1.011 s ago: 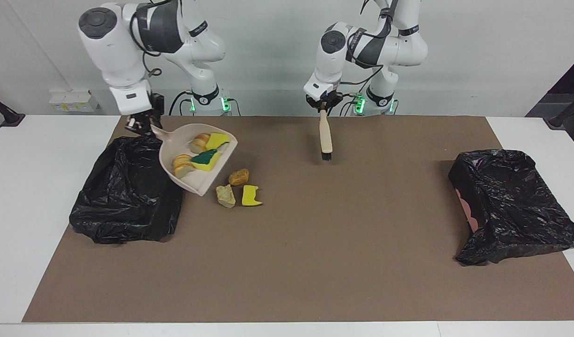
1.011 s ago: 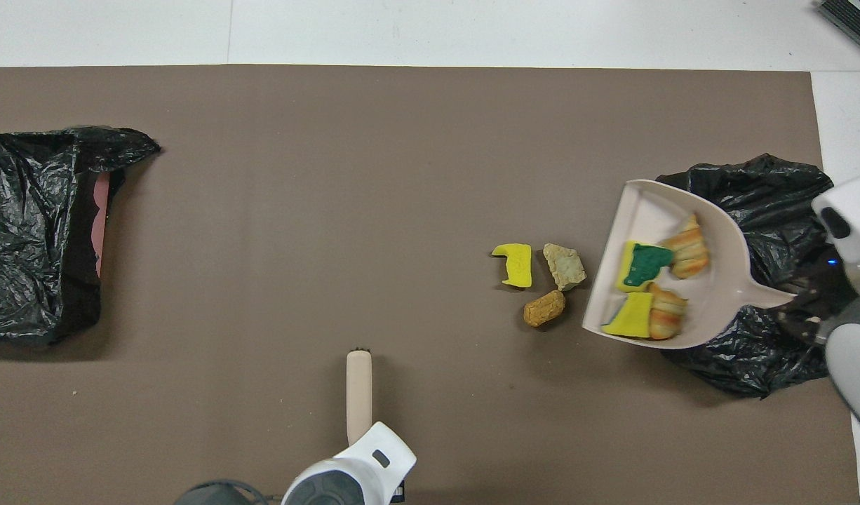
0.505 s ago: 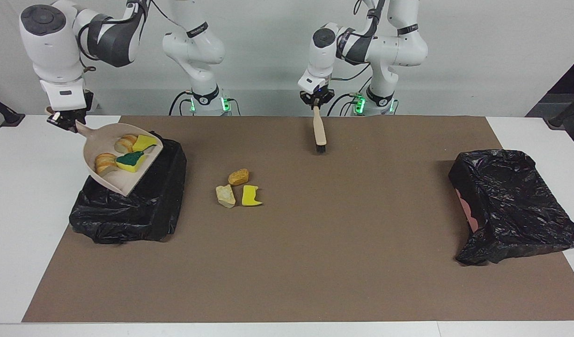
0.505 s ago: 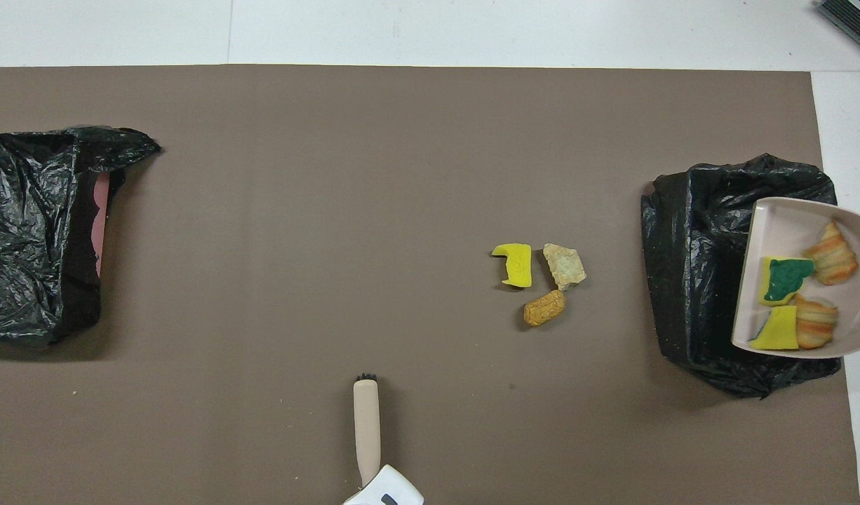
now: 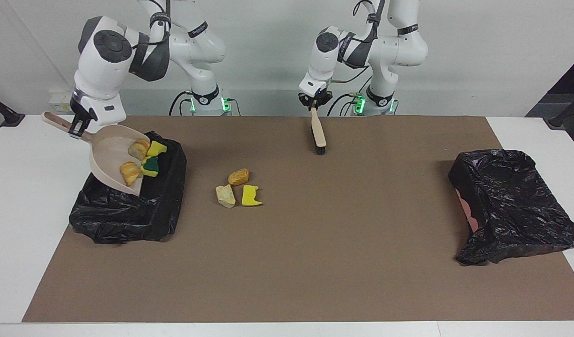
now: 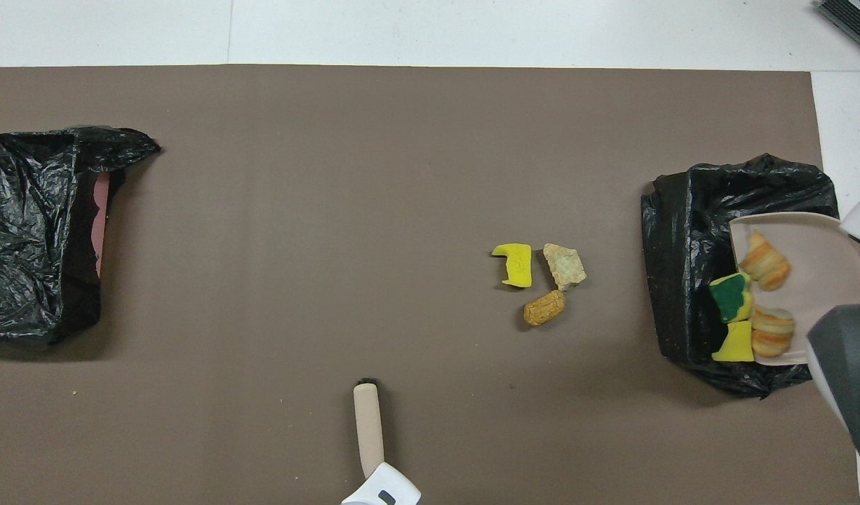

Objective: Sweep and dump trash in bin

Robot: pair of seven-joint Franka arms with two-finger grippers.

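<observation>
A: How far along is it?

B: About halfway, I'd judge. On the tabletop [image 5: 287, 281] two black-lined bins are sitting, one [image 5: 128, 206] at the right arm's end and another [image 5: 511, 206] at the left arm's end. Over the first, the right tool [image 5: 78, 127] is gripping the dustpan [image 5: 110, 157] by its handle and tipping it lip-down toward the bin.

A: And the trash?

B: Four pieces [image 5: 142, 161] are sliding toward the pan's lip, right above the bin's opening, none visibly inside yet. Three more scraps [image 5: 238, 188] are lying loose on the mat, beside that bin toward the middle.

A: What is the other arm doing?

B: Waiting. The left tool [image 5: 315, 100] is closed on the brush [image 5: 318, 133], holding it bristles-down over the mat near the robots' edge.

A: So what is remaining?

B: Finishing this dump, then probably sweeping those three into the pan and emptying it again.
</observation>
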